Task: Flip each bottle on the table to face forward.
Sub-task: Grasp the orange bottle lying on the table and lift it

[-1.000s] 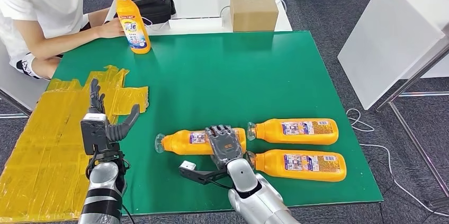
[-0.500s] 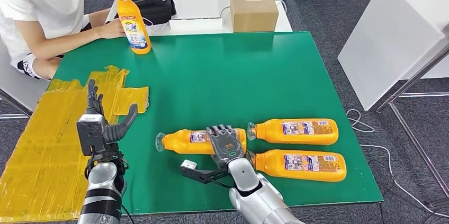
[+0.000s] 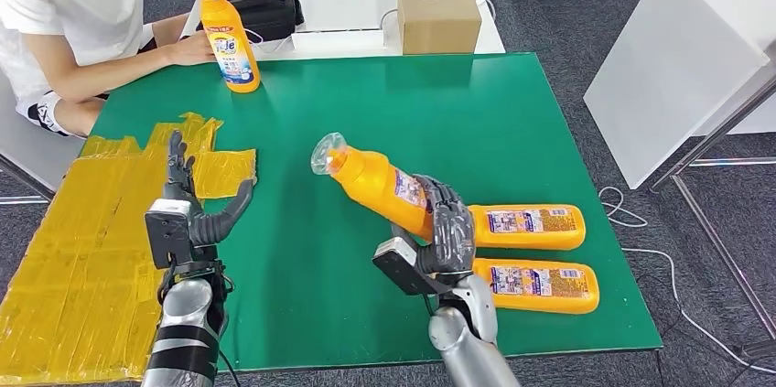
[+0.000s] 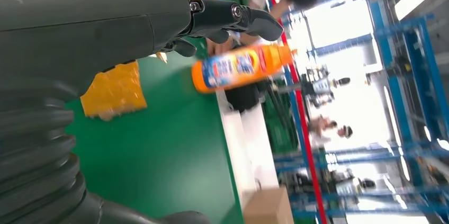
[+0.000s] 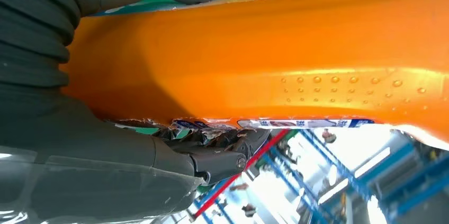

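While my right hand [image 3: 446, 233] is wrapped around the lower body of one orange bottle [image 3: 380, 184], I have that bottle lifted off the green table [image 3: 393, 122] and tilted, its clear cap pointing up and to the far left, just beside the two bottles lying on their sides at the near right: the farther lying bottle [image 3: 509, 226] and the nearer lying bottle [image 3: 522, 284], both with caps toward the left. A fourth one, the upright bottle [image 3: 229, 35], stands at the far left corner under a person's hand [image 3: 192, 48]. My left hand [image 3: 188, 213] hovers over the near left of the table with fingers spread and nothing in it, beside the yellow taped patch [image 3: 82, 250]. From the right wrist view the held bottle [image 5: 265, 60] looks like smooth, glossy plastic with droplets or raised dots on its skin, so I judge it slippery and somewhat squeezable; it seems full, so fairly heavy for its size and top-light at the neck. I reckon the best hold is across the broad labelled middle, where the flat sides give the fingers purchase, not at the narrow neck. Labels are blue and white; the lying pair show dense back-label print too small for me to read. On the upright bottle I can make out large blue characters but cannot read a brand. A cardboard box [image 3: 438, 14] sits on the white table beyond.
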Controlling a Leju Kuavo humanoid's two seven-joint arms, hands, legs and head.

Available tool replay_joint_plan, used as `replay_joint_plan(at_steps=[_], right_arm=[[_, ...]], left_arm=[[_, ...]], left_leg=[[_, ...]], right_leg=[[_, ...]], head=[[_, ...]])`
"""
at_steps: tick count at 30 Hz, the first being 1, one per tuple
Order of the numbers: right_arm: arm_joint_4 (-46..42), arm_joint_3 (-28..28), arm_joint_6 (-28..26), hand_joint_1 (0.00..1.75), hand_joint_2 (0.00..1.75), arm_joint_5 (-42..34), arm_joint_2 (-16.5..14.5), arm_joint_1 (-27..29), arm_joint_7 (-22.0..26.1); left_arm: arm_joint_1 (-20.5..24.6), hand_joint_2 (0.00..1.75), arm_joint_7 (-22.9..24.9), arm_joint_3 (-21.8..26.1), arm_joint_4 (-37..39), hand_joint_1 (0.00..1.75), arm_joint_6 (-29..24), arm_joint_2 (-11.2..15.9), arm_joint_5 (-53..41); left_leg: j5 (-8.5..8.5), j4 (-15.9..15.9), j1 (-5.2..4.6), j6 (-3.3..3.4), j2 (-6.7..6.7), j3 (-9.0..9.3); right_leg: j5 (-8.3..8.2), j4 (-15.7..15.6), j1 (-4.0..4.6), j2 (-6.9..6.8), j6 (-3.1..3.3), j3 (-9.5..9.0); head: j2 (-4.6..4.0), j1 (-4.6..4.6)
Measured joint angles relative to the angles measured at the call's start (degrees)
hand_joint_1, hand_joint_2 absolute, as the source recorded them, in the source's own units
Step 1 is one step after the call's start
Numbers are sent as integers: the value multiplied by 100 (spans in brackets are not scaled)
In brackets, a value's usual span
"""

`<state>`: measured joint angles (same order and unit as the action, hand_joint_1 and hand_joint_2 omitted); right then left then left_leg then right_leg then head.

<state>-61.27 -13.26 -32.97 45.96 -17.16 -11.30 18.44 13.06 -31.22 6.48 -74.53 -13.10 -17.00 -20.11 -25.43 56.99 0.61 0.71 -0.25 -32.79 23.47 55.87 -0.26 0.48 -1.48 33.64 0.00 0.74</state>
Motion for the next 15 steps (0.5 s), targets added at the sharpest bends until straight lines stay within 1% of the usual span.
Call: replay_joint_plan(at_steps=[4, 8, 11, 13, 15], right_arm=[[-246, 232, 85, 175, 175, -274, -2, 45, 214], [-433, 444, 302, 175, 175, -666, -4, 63, 438], [-518, 559, 406, 175, 175, -788, -3, 65, 499], [-550, 621, 671, 175, 175, -1052, -3, 64, 637], [-561, 707, 1338, 175, 175, -1670, -3, 43, 872]], left_arm=[[14, 175, 104, -144, 0, 0, 229, 8, -25], [26, 175, 353, -368, 15, 0, 891, 71, 30], [37, 175, 426, -502, 43, 0, 1128, 114, 81], [60, 175, 478, -601, 76, 0, 1526, 176, 164], [122, 175, 508, -775, 162, 0, 2089, 285, 252]], left_leg=[[0, 0, 1, 0, 0, 1], [0, 0, 1, 0, 0, -2], [0, 0, 1, 0, 4, -3], [0, 0, 1, 0, 4, -4], [0, 0, 1, 0, 1, -5]], right_leg=[[0, 0, 1, 0, 0, 1], [0, 1, 1, 0, 0, 2], [0, 1, 1, 3, 0, 5], [0, 0, 0, 3, 0, 6], [0, 0, 0, 1, 0, 6]], head=[[0, 0], [0, 0], [0, 0], [0, 1], [0, 1]])
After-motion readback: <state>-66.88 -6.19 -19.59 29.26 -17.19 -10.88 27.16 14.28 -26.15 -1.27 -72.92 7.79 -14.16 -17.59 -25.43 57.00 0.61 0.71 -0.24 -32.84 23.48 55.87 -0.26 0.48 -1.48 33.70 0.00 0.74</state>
